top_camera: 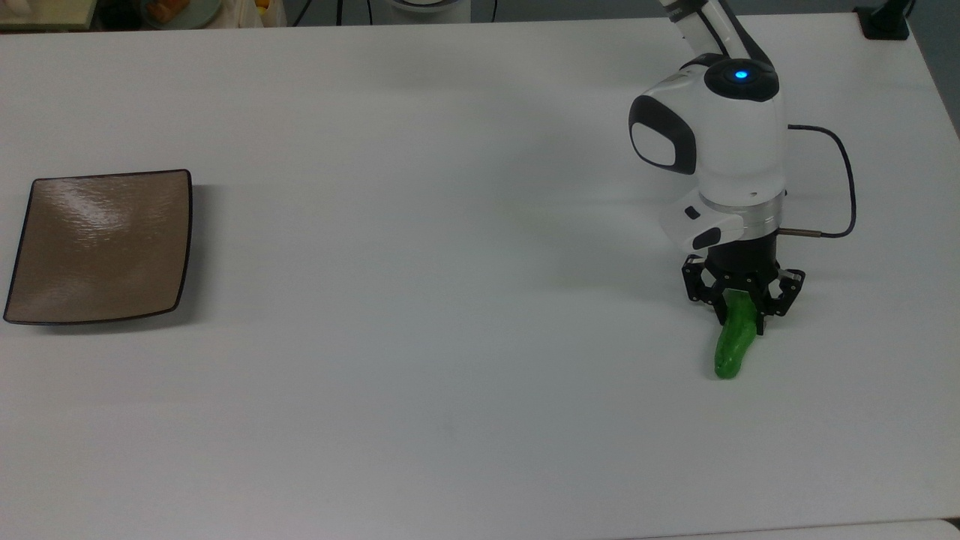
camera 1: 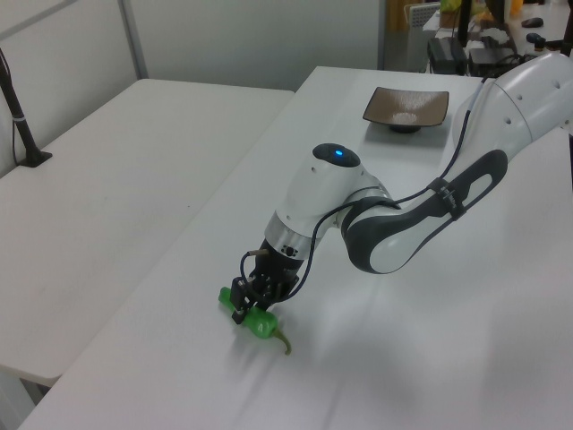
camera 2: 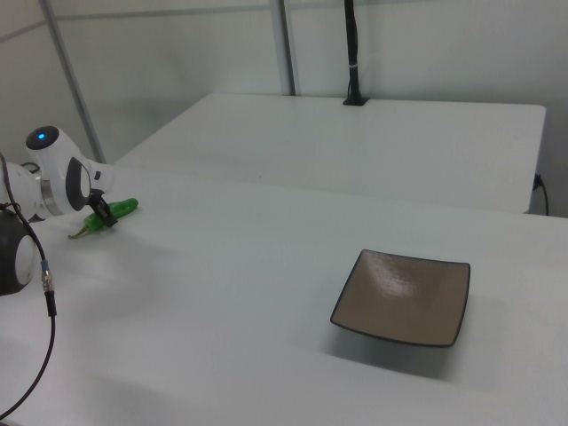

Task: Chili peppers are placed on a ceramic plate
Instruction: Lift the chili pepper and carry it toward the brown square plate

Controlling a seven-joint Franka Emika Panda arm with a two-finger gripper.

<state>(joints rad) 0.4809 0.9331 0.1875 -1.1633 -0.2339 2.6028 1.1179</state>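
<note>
One pepper (top_camera: 731,341): lying on the table (top_camera: 450,300), plate (top_camera: 101,247) well apart.
Gripper (top_camera: 742,307): fingers are clamping it around the middle.
Lifting: not yet, fingers still closing.
</note>
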